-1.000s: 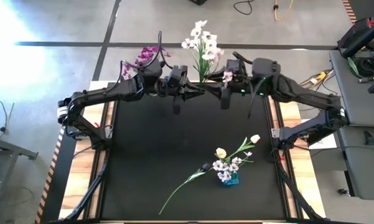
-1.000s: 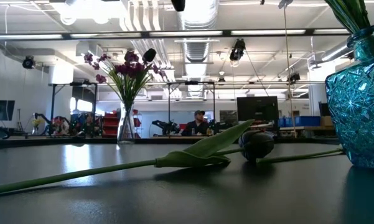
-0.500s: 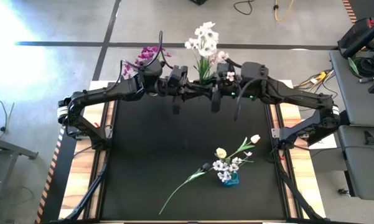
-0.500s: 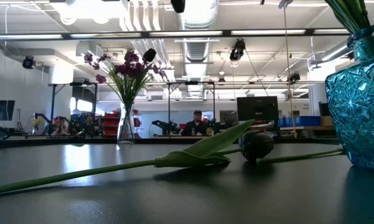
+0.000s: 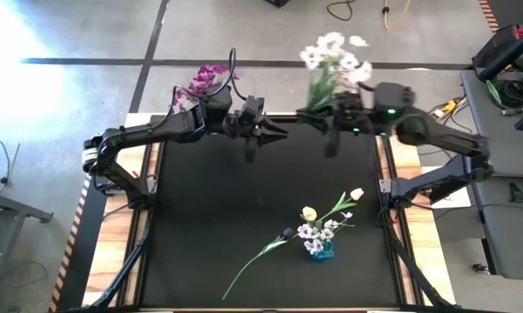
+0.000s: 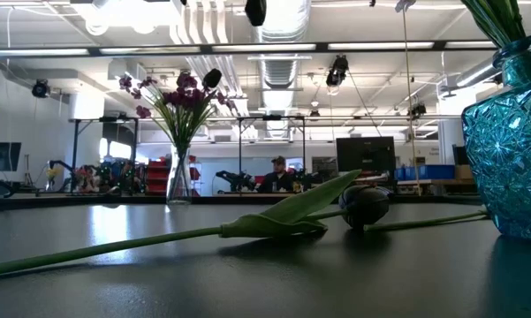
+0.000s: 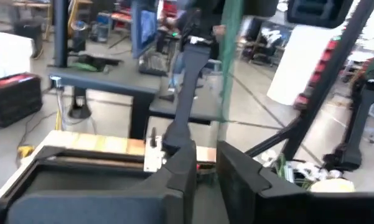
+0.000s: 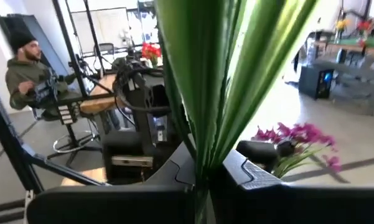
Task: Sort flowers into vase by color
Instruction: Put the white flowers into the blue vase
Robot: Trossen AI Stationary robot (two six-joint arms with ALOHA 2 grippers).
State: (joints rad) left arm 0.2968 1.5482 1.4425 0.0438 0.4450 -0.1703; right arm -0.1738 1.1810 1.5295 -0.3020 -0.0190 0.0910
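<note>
- Two loose stems lie at the near end of the desk [image 5: 200, 217]: a dark-bud flower [image 5: 261, 252] with its long green stem stretched out, and a white tulip just beside it.
- Right by them stands the teal vase [image 5: 324, 250], a cluster of small white blossoms [image 5: 316, 232] already in it; in the low view its cut-glass wall fills the right edge, with the dark bud lying just to its left.
- Farther back, the left gripper [image 5: 274, 133] hangs over the far edge of the desk, jaws slightly parted around nothing that I can see, the hand-off side of the job looking finished.
- Across from it the right gripper [image 5: 320, 116] has its jaws clamped on the green stems of a white flower spray [image 5: 333, 54], blossoms held up beyond the far edge; the wrist view shows the stems rising straight out of the grip.
- At the far left corner the purple flowers [image 5: 207, 76] sit in their clear vase [image 6: 178, 172].
- My read: the white spray is in transit, and the next move calls for carrying it to the right edge of the desk and setting it down there.
</note>
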